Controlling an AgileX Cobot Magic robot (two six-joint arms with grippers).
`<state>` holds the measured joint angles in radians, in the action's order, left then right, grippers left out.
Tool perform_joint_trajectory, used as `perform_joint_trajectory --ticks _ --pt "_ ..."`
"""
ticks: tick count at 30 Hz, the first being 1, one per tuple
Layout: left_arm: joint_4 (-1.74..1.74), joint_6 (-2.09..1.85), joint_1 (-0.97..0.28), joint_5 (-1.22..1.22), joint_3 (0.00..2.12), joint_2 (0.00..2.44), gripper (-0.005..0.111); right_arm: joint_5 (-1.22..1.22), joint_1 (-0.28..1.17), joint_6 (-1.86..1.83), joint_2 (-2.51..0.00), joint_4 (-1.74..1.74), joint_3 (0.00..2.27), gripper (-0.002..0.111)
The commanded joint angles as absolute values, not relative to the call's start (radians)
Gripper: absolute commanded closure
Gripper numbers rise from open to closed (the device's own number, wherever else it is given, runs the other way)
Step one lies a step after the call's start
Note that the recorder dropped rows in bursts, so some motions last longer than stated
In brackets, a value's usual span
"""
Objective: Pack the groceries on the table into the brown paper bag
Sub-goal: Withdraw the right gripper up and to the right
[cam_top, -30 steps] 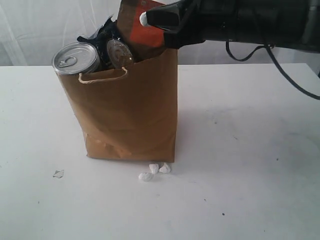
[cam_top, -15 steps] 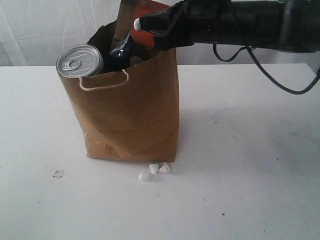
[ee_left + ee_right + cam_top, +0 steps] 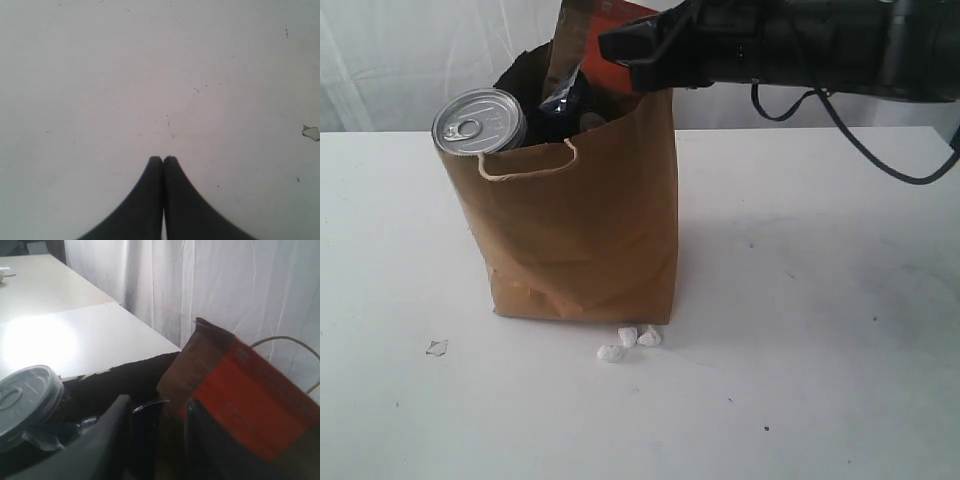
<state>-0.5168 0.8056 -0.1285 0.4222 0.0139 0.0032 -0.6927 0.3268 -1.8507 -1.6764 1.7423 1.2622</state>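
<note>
The brown paper bag (image 3: pixel 580 240) stands upright mid-table (image 3: pixel 820 330). A metal can with a silver pull-tab lid (image 3: pixel 478 118) pokes out at its left rim, and dark packaging sits beside it. The orange-labelled brown pouch (image 3: pixel 575 40) stands in the bag and rises above the rim. My right gripper (image 3: pixel 615 48) reaches in from the right at the pouch's top. In the right wrist view its jaws (image 3: pixel 157 402) stand apart in front of the pouch (image 3: pixel 240 385); the can lid (image 3: pixel 25 395) shows beyond. My left gripper (image 3: pixel 163 159) is shut over bare table.
A few white crumbs (image 3: pixel 628 342) lie just in front of the bag. A small pale scrap (image 3: pixel 437 347) lies to its left, also seen as a scrap (image 3: pixel 310 132) near my left gripper. A black cable (image 3: pixel 840 110) hangs from the right arm. A white curtain backs the table.
The bag's top has shifted. My right gripper's jaws have opened and let go of a small white piece. The left gripper has not moved.
</note>
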Motion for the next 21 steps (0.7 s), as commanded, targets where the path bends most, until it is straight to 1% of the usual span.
perform_joint_trajectory --ticks 1,3,6,11,15,17,21 --pt "-0.506 0.807 -0.13 0.464 0.004 0.0 0.107 -0.658 0.327 -1.74 -1.595 1.608 1.268 0.073" --pt "-0.506 0.807 -0.13 0.464 0.004 0.0 0.107 -0.623 0.327 -1.717 -1.55 1.461 1.268 0.074" --pt "-0.506 0.807 -0.13 0.464 0.004 0.0 0.107 -0.546 0.327 -1.59 -1.481 1.234 1.268 0.074" --pt "-0.506 0.807 -0.13 0.464 0.004 0.0 0.107 -0.507 0.327 -1.218 -1.371 0.785 1.268 0.076" --pt "-0.506 0.807 -0.13 0.464 0.004 0.0 0.107 -0.57 0.327 -0.895 -1.329 0.354 1.268 0.077" --pt "-0.506 0.807 -0.13 0.464 0.004 0.0 0.107 -0.652 0.327 -0.719 -1.326 0.116 1.268 0.08" --pt "-0.506 0.807 -0.13 0.464 0.004 0.0 0.107 -0.81 0.327 -0.448 -1.35 -0.174 1.266 0.091"
